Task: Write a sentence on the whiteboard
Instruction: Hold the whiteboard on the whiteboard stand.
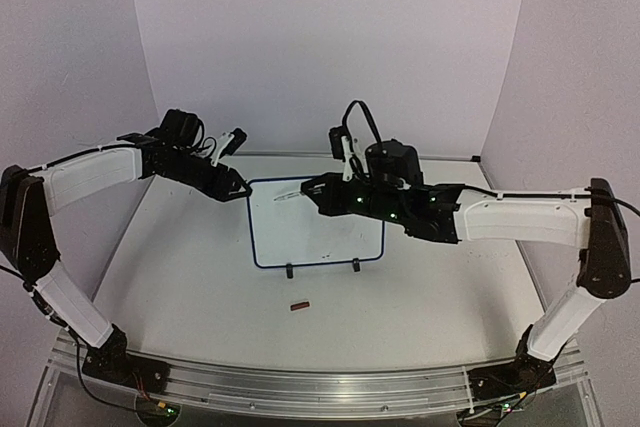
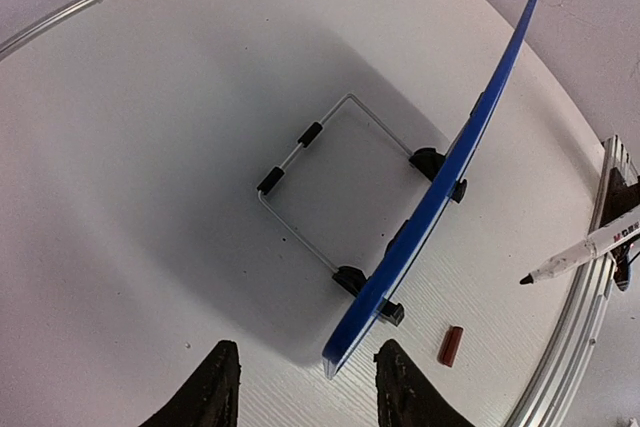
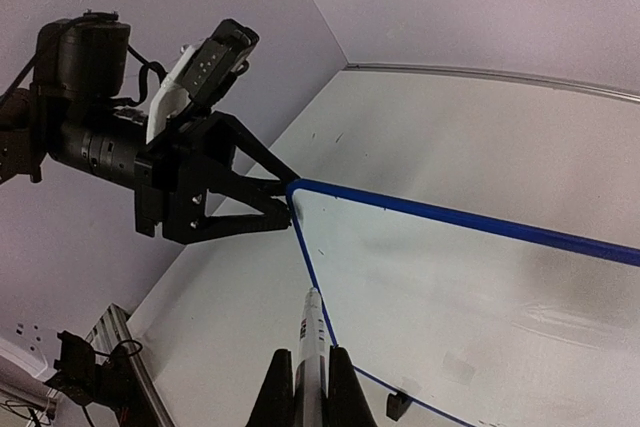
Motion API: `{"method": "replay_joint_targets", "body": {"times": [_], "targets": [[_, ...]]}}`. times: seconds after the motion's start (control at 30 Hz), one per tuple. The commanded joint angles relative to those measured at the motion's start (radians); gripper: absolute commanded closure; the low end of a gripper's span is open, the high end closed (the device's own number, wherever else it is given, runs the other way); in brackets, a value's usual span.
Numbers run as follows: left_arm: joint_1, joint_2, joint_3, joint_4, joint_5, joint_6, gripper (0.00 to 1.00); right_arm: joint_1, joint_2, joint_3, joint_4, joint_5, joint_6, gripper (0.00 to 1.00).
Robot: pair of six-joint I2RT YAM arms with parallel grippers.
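Note:
The whiteboard [image 1: 315,232] stands upright mid-table on two black feet, and its blue frame shows edge-on [image 2: 440,187] in the left wrist view. No sentence shows on its white face [image 3: 470,287]. My left gripper [image 1: 243,188] is at the board's upper left corner. Its jaws [image 2: 305,352] stand apart on either side of that corner, with a gap on each side. My right gripper [image 3: 310,352] is shut on a white marker [image 3: 312,312]. The marker's dark tip [image 2: 525,280] hangs just in front of the board's left edge, near the top.
A small red marker cap [image 1: 299,305] lies on the table in front of the board. A bent wire stand [image 2: 320,187] props the board from behind. A metal rail [image 1: 300,379] runs along the near table edge. Walls close in the back and sides.

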Motion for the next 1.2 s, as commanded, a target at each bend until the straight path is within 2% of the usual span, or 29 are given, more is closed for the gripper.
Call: {"method": "replay_joint_targets", "body": {"times": [0.0, 0.23, 0.57, 0.8, 1.17], "targets": [[0.003, 0.003, 0.021, 0.045, 0.030, 0.026, 0.59, 0.005, 0.031, 0.065, 0.077, -0.007, 0.019, 1.00], [0.003, 0.009, 0.012, 0.056, 0.076, 0.033, 0.72, 0.006, 0.094, 0.123, 0.081, -0.020, 0.010, 1.00], [0.003, 0.009, -0.006, 0.063, 0.083, 0.056, 0.83, 0.005, 0.150, 0.176, 0.084, -0.016, 0.000, 1.00], [0.003, 0.003, -0.021, 0.069, 0.085, 0.085, 0.95, 0.005, 0.172, 0.191, 0.083, -0.016, 0.001, 1.00], [0.002, -0.031, -0.079, 0.104, 0.110, 0.168, 1.00, 0.006, 0.159, 0.179, 0.082, -0.023, 0.000, 1.00]]}}
